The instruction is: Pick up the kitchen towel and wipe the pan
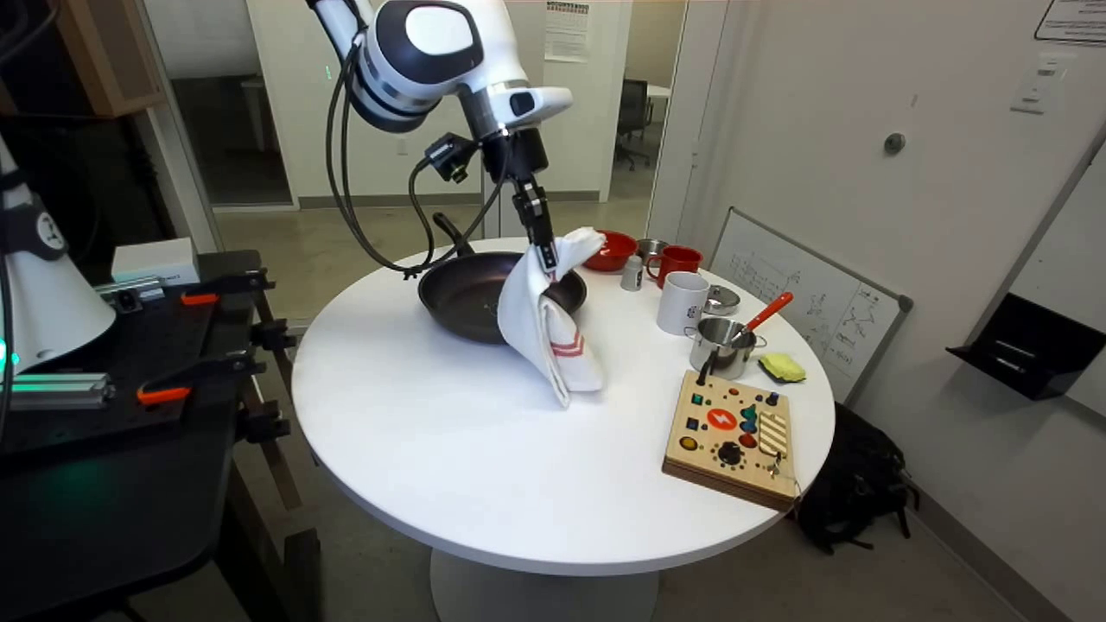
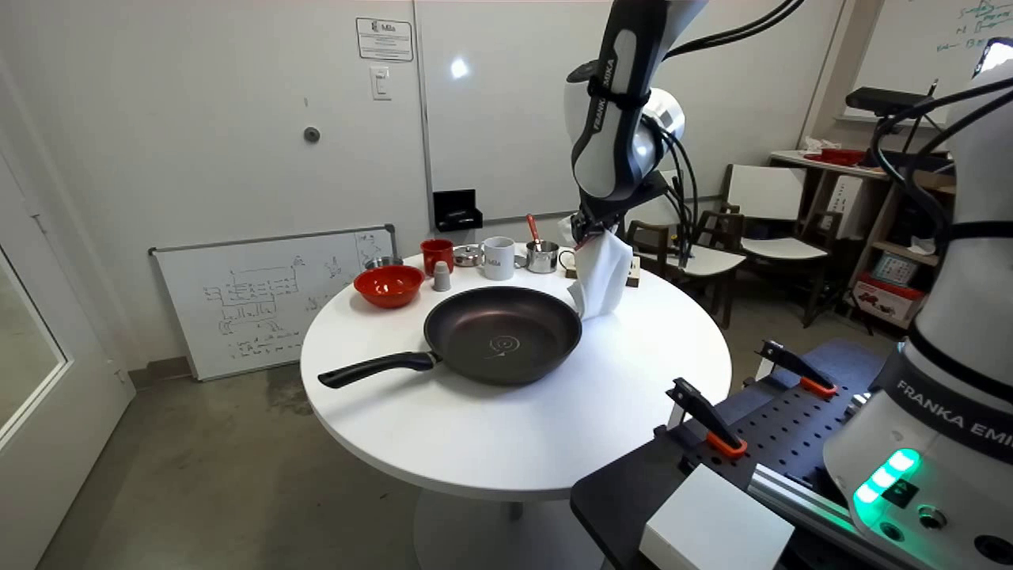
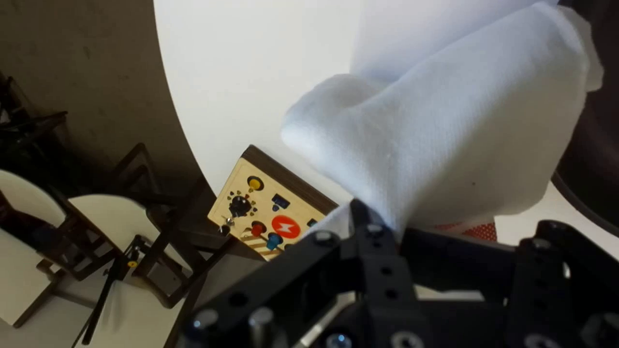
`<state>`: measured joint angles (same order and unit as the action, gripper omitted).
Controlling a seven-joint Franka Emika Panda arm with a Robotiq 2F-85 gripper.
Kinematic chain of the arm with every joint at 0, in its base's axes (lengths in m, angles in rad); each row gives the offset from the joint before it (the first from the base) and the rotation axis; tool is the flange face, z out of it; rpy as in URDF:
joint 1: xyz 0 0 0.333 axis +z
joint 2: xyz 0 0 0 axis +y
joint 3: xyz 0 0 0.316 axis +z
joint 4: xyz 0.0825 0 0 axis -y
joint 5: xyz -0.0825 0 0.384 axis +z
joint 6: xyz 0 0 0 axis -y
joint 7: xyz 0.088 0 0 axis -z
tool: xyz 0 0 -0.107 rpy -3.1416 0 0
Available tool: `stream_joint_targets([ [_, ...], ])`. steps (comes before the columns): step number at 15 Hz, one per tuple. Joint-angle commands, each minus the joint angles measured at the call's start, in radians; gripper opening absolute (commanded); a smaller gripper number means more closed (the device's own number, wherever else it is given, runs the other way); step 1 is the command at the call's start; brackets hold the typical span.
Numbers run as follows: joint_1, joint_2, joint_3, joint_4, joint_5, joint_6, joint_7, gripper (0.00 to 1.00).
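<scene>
My gripper [image 1: 547,257] is shut on the upper part of the kitchen towel [image 1: 529,315], a white cloth with red stripes. From the fingers the towel hangs in folds, its lower end at the table top. The black pan [image 2: 506,340] lies flat on the table, its long handle [image 2: 380,368] pointing away from the towel. In an exterior view the towel [image 2: 603,273] hangs just beside the pan's rim; whether they touch I cannot tell. The wrist view has the towel [image 3: 425,121] spread ahead of the fingers, hiding part of the pan [image 3: 595,169] at the right edge.
A red bowl [image 2: 388,286], a grey shaker [image 2: 442,276], a red mug [image 1: 676,263] and a white mug [image 1: 683,302] stand along one side of the table. Further round are a steel pot [image 1: 722,345], a yellow sponge [image 1: 783,367] and a wooden board with knobs [image 1: 730,436].
</scene>
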<state>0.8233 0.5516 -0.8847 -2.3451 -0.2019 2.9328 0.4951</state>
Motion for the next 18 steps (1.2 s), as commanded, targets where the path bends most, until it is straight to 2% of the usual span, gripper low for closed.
stream_joint_targets([
  [1,0.131,0.0,-0.12,-0.008,-0.016,-0.012,0.028,0.01],
  [5,0.234,0.002,-0.204,-0.013,0.006,-0.003,0.013,0.01],
  [10,0.323,0.013,-0.259,-0.025,0.04,0.054,0.004,0.0],
  [14,0.374,0.0,-0.28,-0.043,0.067,0.083,-0.018,0.0],
  [18,0.392,-0.083,-0.25,-0.093,0.111,0.205,-0.09,0.0],
])
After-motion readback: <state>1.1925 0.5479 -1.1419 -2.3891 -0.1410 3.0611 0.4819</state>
